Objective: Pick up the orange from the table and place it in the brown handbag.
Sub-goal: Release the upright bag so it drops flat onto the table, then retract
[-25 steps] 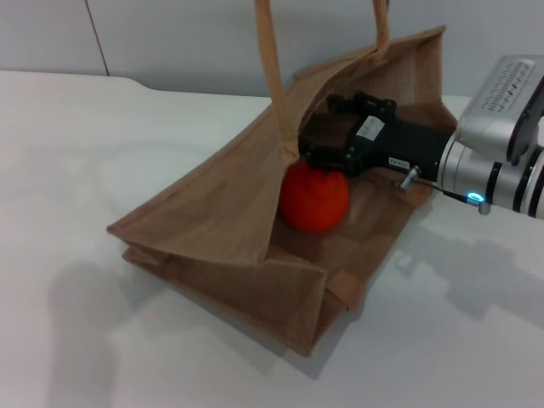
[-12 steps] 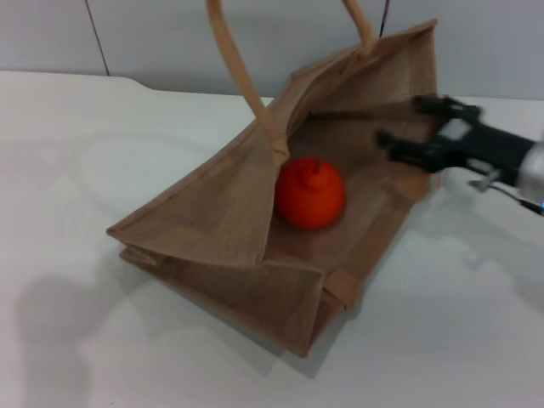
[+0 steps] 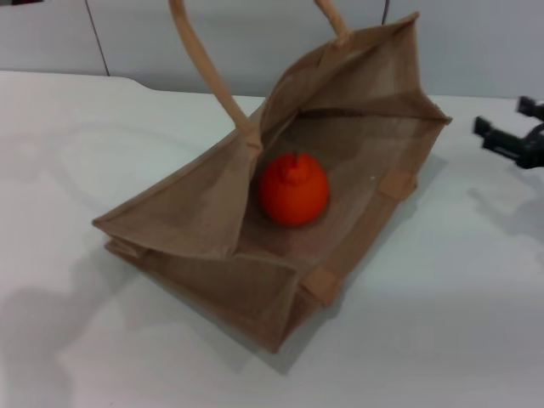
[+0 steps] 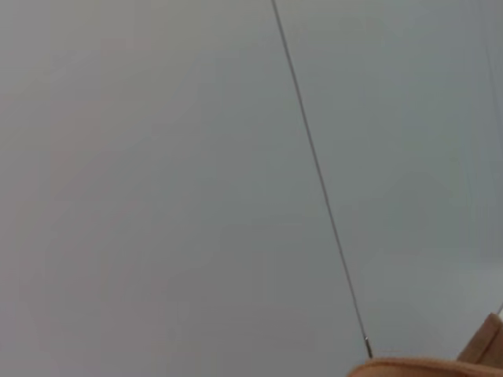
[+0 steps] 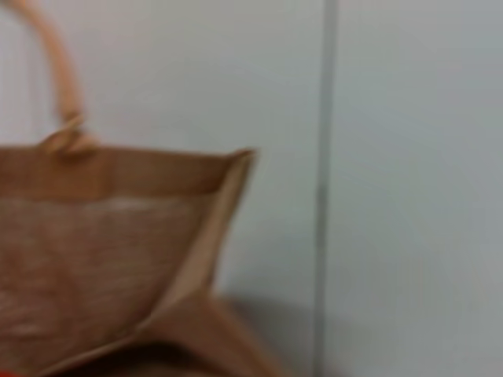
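The brown handbag (image 3: 183,212) lies tilted on the white table (image 3: 442,331) with its mouth open towards me. Its handles (image 3: 204,72) rise out of the top of the head view. The orange (image 3: 293,189) rests inside the bag on the lower wall, and nothing touches it. My right gripper (image 3: 503,117) is open and empty, outside the bag, at the right edge of the head view above the table. The right wrist view shows the bag's upper wall (image 5: 102,228) and one handle (image 5: 59,71). My left gripper is not in view; its wrist view catches only a tan strip of handle (image 4: 424,367).
A grey panelled wall (image 3: 255,42) stands behind the table. Bare white tabletop lies to the left of the bag and in front of it.
My right gripper has pulled back out of the bag to the right. The orange stays inside. The bag's mouth has widened and the handles have shifted left.
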Controlling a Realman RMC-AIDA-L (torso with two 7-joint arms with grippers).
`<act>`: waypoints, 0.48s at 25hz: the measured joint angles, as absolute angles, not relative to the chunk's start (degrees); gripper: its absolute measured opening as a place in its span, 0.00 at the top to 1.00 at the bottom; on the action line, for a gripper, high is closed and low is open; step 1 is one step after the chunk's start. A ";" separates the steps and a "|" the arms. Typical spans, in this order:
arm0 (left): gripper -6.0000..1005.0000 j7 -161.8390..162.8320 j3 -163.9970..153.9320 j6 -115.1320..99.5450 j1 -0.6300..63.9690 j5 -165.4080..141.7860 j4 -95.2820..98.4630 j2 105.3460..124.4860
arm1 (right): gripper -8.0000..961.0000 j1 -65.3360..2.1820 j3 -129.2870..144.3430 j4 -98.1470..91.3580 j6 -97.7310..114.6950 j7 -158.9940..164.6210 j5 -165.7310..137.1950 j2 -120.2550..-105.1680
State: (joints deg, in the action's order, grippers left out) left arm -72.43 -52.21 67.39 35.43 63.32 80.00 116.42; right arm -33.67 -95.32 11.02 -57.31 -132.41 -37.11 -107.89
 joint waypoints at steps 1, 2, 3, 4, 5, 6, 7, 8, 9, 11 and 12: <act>0.88 -72.43 -52.24 67.10 35.26 63.31 79.89 116.44 | 0.07 -33.05 -96.75 11.19 -57.31 -132.81 -37.10 -108.00; 0.88 -72.43 -52.39 66.56 34.96 63.33 79.75 116.47 | 0.07 -32.48 -98.23 11.34 -57.28 -133.27 -37.10 -108.12; 0.88 -72.43 -52.54 66.07 34.74 63.39 79.65 116.49 | 0.07 -31.34 -101.58 11.42 -57.16 -134.08 -37.09 -108.31; 0.88 -72.43 -52.77 65.24 34.41 63.59 79.43 116.61 | 0.07 -30.90 -103.12 11.35 -57.16 -134.31 -37.10 -108.39; 0.88 -72.43 -52.85 64.90 34.29 63.75 79.31 116.65 | 0.07 -30.90 -103.12 11.35 -57.16 -134.31 -37.10 -108.39; 0.88 -72.43 -52.89 64.46 34.14 64.06 79.11 116.72 | 0.07 -30.57 -104.73 11.28 -57.19 -134.41 -37.10 -108.56; 0.88 -72.58 -52.90 64.09 33.99 64.55 78.75 116.76 | 0.07 -30.38 -105.82 11.24 -57.25 -134.60 -37.15 -108.68; 0.88 -72.58 -52.90 64.09 33.99 64.55 78.75 116.76 | 0.07 -30.30 -106.58 11.25 -57.33 -134.81 -37.23 -108.82; 0.88 -73.90 -52.76 63.77 33.68 66.56 77.04 116.77 | 0.07 -30.28 -106.96 11.26 -57.36 -135.09 -37.33 -108.90; 0.88 -75.47 -52.61 63.71 33.67 68.32 75.60 116.74 | 0.07 -30.53 -107.10 11.27 -57.35 -135.55 -37.40 -109.03; 0.88 -76.35 -52.59 63.68 33.67 69.19 74.94 116.71 | 0.07 -30.69 -107.11 11.27 -57.32 -135.63 -37.40 -109.12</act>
